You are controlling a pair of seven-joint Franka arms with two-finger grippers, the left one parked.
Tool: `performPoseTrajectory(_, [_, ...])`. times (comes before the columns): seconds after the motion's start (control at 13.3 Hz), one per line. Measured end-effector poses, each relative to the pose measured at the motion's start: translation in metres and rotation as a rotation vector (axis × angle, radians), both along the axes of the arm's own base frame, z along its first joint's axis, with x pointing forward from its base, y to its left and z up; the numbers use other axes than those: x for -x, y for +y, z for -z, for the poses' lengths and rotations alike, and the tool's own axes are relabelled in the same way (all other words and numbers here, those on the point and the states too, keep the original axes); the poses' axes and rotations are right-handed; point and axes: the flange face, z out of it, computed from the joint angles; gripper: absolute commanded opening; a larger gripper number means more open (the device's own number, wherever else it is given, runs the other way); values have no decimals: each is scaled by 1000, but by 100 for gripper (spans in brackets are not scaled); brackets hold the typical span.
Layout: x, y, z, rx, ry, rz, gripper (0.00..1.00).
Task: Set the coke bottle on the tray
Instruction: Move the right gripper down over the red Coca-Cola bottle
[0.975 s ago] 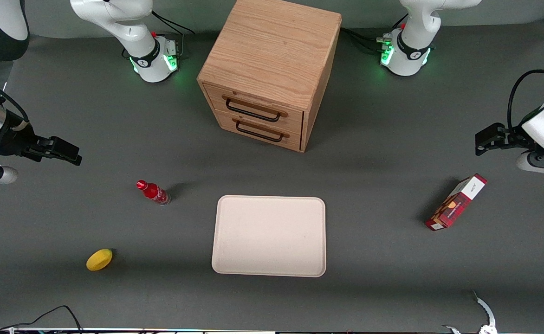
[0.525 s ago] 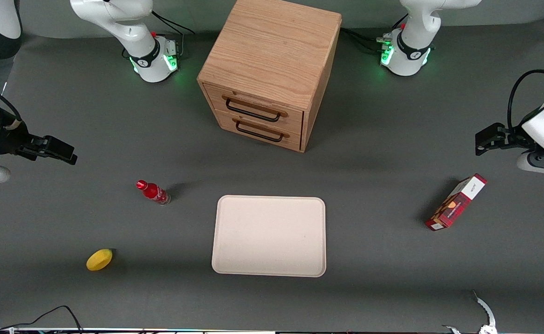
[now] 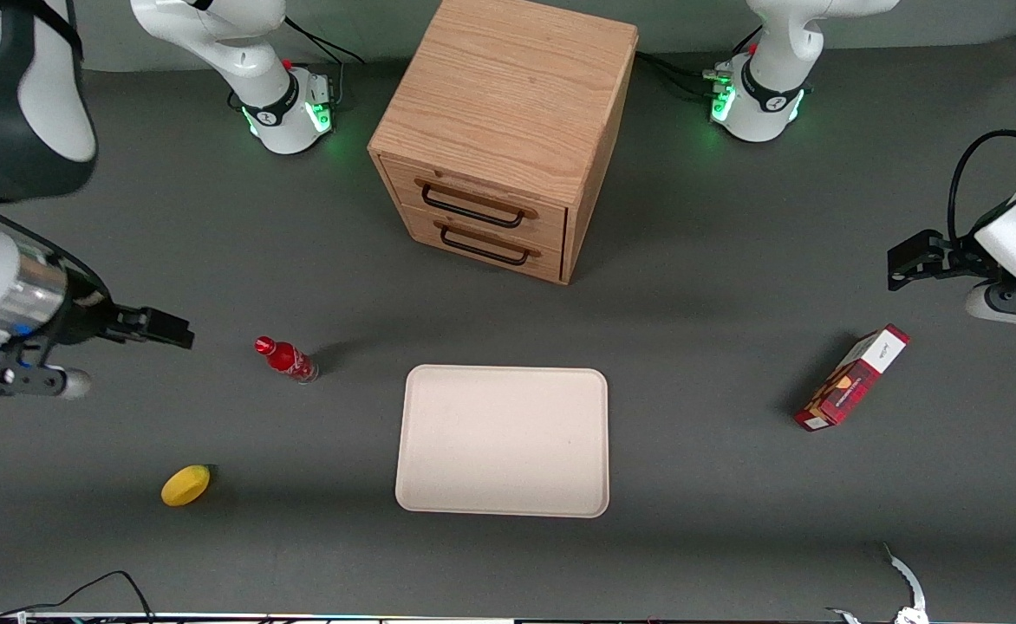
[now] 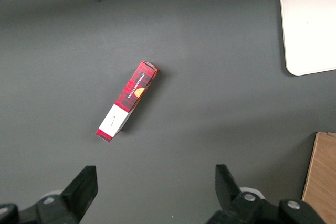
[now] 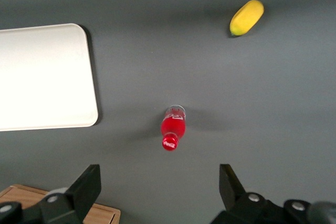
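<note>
Red coke bottle stands upright on the grey desk, beside the tray and a little farther from the front camera than the tray's nearest corner, toward the working arm's end; not touching it. The cream tray sits mid-desk in front of the wooden cabinet and has nothing on it. Claw hangs over the desk toward the working arm's end, apart from the bottle, holding nothing; wrist view shows both fingers spread wide with the bottle between them but lower, on the desk. My read: step 1, approach for the grasp; nothing lifted yet, task at its start. Next move calls for bringing the claw in so the fingers straddle the bottle body, then closing. The bottle is small and narrow, so an off-centre close could tip it. A yellow lemon-like fruit lies nearer the desk's front edge, and a red-and-white box toward the parked arm's end; both are off the path.
</note>
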Motion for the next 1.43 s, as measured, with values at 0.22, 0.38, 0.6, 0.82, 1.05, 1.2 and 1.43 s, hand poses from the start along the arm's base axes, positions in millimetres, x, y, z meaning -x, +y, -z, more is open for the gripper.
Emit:
performPoseTrajectory(0.22, [-12,11,55,-4,15,-14,100])
performPoseTrajectory(0.38, [-10,18,81,-3,12,-31,100])
performPoseTrajectory(0.6, [2,30,119,26,-18,-69,100])
performPoseTrajectory(0.82, [25,30,152,43,-39,-96,100])
performPoseTrajectory(1.05, [47,27,173,56,-45,-111,100])
performPoseTrajectory(1.2, [59,24,183,60,-47,-119,98])
performPoseTrajectory(1.43, [67,19,192,60,-53,-126,89])
